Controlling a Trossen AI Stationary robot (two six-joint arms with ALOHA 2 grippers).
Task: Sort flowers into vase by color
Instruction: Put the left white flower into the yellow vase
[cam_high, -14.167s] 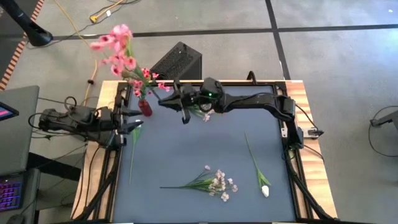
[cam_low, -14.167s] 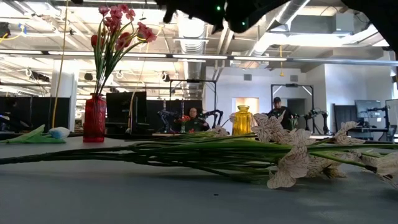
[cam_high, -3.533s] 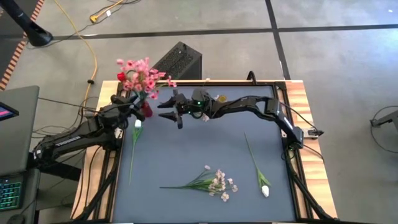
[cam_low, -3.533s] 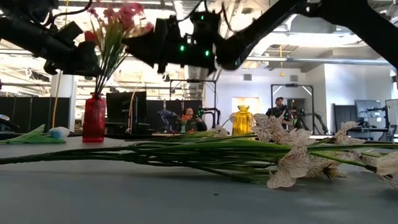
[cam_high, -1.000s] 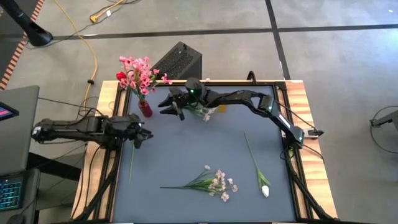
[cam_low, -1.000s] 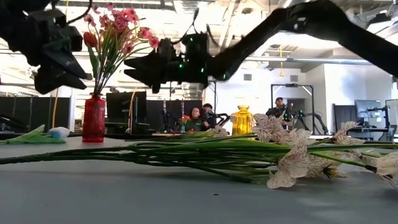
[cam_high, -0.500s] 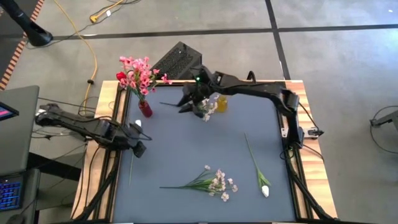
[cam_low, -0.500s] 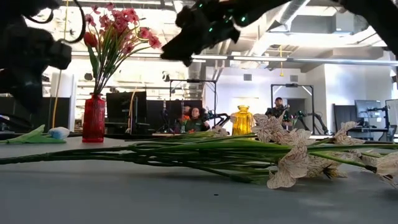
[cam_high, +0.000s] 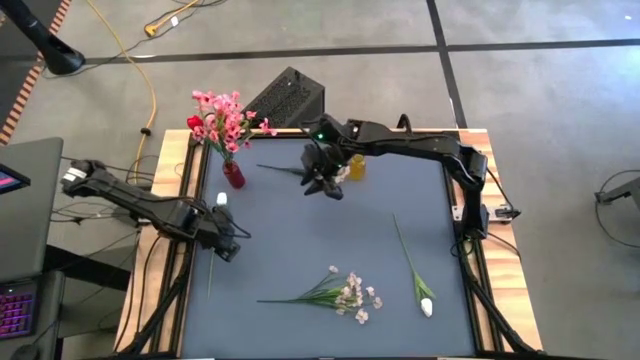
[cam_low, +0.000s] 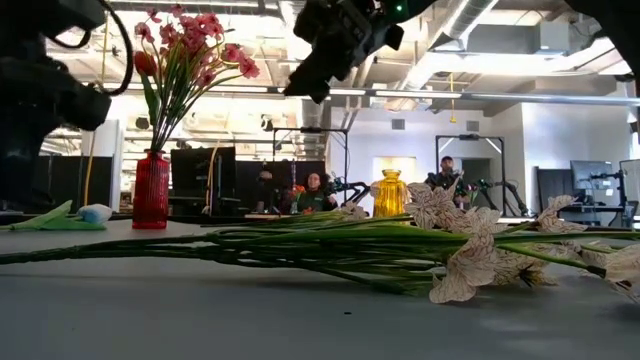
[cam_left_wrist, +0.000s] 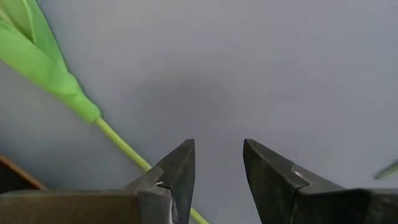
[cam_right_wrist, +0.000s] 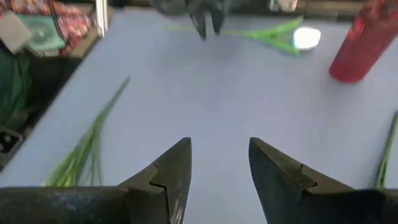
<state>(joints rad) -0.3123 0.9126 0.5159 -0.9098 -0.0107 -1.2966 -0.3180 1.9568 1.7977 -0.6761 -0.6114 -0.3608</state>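
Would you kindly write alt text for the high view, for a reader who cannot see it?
Overhead view of a blue-grey table with two dark robot arms: the left end effector hovers over a white tulip lying at the left edge, the right end effector is beside a yellow vase. A red vase holds pink flowers; a pale spray and another white tulip lie nearer the front.

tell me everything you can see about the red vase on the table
The red vase is a slim, translucent, glassy-looking bottle shape, ribbed down its sides in the low view. It stands upright near the table's far left corner, holding a bunch of green-stemmed pink blossom sprays with a red bud among them. Neither gripper touches it. A white tulip lies on the mat beside it, apart from it.
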